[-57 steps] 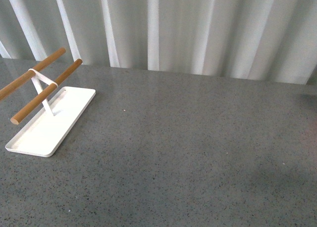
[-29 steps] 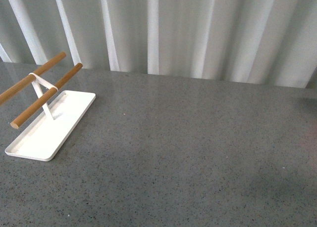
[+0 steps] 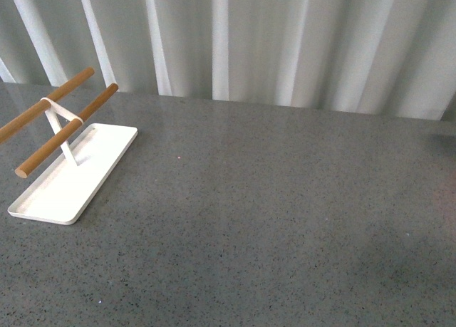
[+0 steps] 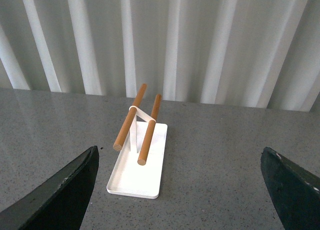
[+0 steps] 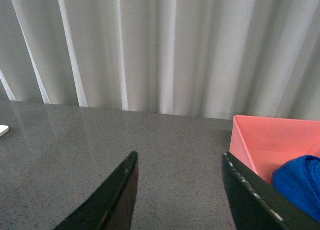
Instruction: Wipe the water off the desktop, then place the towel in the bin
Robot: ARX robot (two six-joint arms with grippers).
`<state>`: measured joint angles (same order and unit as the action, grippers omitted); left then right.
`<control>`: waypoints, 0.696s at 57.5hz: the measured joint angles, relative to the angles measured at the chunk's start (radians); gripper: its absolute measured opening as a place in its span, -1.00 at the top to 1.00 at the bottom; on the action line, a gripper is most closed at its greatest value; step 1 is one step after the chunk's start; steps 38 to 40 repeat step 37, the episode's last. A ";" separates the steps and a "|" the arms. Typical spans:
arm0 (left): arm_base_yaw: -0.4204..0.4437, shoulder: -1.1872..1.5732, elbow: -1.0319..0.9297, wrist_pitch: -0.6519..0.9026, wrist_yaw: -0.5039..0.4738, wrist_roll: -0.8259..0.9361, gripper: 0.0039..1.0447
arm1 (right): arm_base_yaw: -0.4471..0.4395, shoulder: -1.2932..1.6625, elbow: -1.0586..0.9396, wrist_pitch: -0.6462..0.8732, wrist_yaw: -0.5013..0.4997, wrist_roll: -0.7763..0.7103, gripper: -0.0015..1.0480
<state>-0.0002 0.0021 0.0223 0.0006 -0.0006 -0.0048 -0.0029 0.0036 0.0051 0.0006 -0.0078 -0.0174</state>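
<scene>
Looking across the scene, we see the desk (image 3: 285,213) filling most of the front view, a wide dark grey speckled surface running back to a pleated white curtain (image 3: 285,42). No arm shows in that view.

Next in size is the flat white tray (image 3: 71,174) at the left side of the desk. A thin white stand (image 3: 60,131) rises from it and carries two wooden rods (image 3: 68,131) that lie side by side, tilted, with their near ends reaching out past the tray's edge. In the left wrist view we find the same tray (image 4: 137,170) straight ahead, well apart from the left fingers (image 4: 65,190), which stand spread wide at either edge of the picture with nothing between them.

In the right wrist view a pink bin (image 5: 272,142) sits on the desk at the robot's right. The towel (image 5: 300,182), bright blue and plush, lies inside the bin, partly hidden behind one of the right fingers (image 5: 112,200). Those right fingers are parted to a moderate gap and hold nothing, with only bare desk between them.
</scene>
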 joint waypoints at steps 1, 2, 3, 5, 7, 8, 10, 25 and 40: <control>0.000 0.000 0.000 0.000 0.000 0.000 -0.88 | 0.000 0.000 0.000 0.000 0.000 0.000 -0.22; 0.000 0.000 0.000 0.000 0.000 0.000 -0.88 | 0.000 0.000 0.000 0.000 0.000 0.000 -0.28; 0.000 0.000 0.000 0.000 0.000 0.000 -0.88 | 0.000 0.000 0.000 0.000 0.000 0.000 -0.35; 0.000 0.000 0.000 0.000 0.000 0.000 -0.88 | 0.000 0.000 0.000 0.000 0.000 0.000 -0.45; 0.000 0.000 0.000 0.000 0.000 0.000 -0.88 | 0.000 0.000 0.000 0.000 0.000 0.000 -0.56; 0.000 0.000 0.000 0.000 0.000 0.000 -0.88 | 0.000 0.000 0.000 0.000 0.000 0.000 -0.62; 0.000 0.000 0.000 0.000 0.000 0.000 -0.88 | 0.000 0.000 0.000 0.000 0.000 0.000 -0.72; 0.000 0.000 0.000 0.000 0.000 0.000 -0.88 | 0.000 0.000 0.000 0.000 0.000 0.001 -0.86; 0.000 0.000 0.000 0.000 0.000 0.000 -0.88 | 0.000 0.000 0.000 0.000 0.000 0.001 -0.86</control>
